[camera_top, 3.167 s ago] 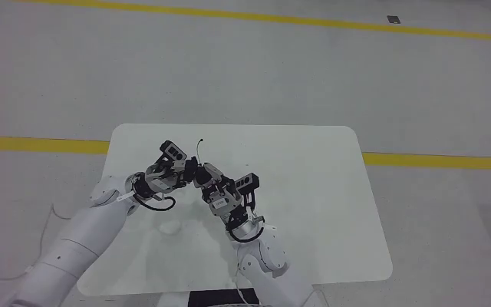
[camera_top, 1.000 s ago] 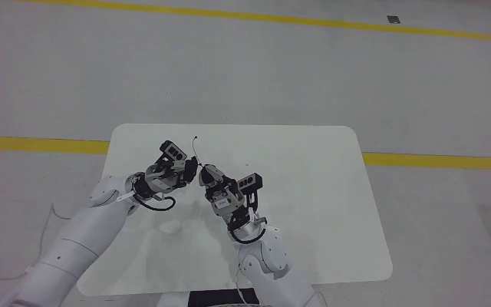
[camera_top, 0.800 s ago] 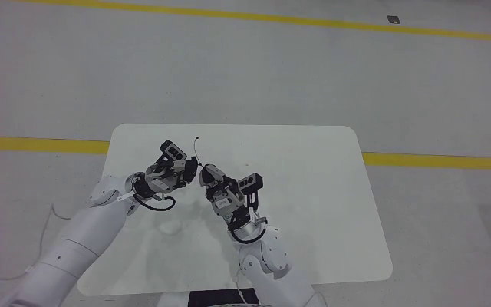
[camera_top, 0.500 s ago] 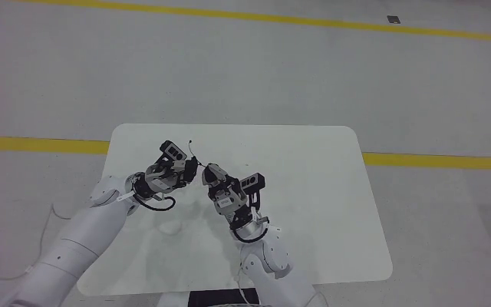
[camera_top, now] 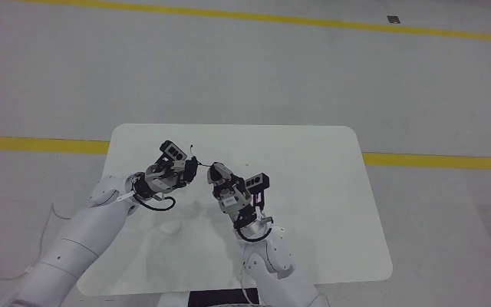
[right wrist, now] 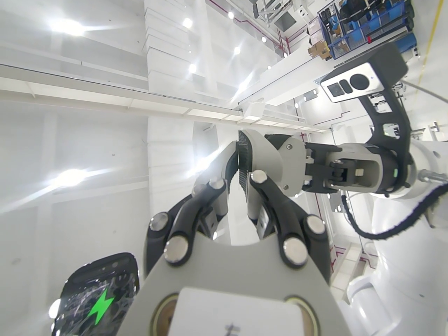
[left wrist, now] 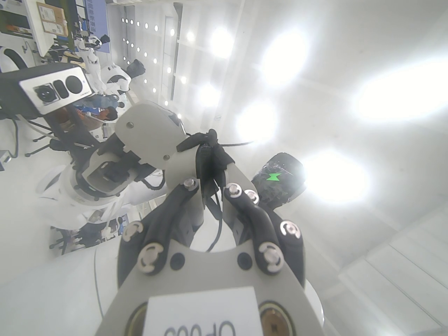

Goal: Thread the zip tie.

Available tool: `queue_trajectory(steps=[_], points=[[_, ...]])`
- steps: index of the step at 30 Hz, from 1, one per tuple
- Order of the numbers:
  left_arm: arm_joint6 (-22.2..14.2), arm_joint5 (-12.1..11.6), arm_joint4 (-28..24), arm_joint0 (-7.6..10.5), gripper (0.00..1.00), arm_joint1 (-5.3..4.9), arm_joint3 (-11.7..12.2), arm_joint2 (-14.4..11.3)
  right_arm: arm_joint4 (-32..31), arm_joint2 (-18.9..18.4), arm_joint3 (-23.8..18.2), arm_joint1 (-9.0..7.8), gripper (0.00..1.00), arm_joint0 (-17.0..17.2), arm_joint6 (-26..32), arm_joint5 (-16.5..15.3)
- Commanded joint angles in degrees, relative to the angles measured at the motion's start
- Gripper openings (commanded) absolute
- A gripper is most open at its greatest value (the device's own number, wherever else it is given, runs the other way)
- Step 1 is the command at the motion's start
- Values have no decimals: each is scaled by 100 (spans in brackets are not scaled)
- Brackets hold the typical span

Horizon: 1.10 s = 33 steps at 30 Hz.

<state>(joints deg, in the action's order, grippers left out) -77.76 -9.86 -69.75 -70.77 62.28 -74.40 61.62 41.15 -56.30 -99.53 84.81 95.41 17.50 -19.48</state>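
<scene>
Held fast in the fully closed left gripper [left wrist: 209,162] a black zip tie [left wrist: 219,223], thin tail poking out sideways and a loop hanging back toward the wrist, with the right gripper [right wrist: 239,157] just beside it, pads pressed together on the end of the tie, above the white table [camera_top: 322,199].

1. The zip tie [left wrist: 210,157] is a thin black plastic strap, clamped between the fingers of the left tool [left wrist: 210,166].
2. It is held up over the left part of the desk [camera_top: 322,176], nearer the far edge.
3. A fine tail sticks out past the fingertips, pointing toward the far side.
4. The rest hangs back between the fingers in a slack curve.
</scene>
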Motion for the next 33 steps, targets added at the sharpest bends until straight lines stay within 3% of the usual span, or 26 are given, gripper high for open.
queue_trajectory(steps=[1,33], points=[[0,0,0,0,0,0,0,0,-3,-14,-5,2,0,8,-1,0],[0,0,0,0,0,0,0,0,-1,-283,-67,53,0,90,-14,0]])
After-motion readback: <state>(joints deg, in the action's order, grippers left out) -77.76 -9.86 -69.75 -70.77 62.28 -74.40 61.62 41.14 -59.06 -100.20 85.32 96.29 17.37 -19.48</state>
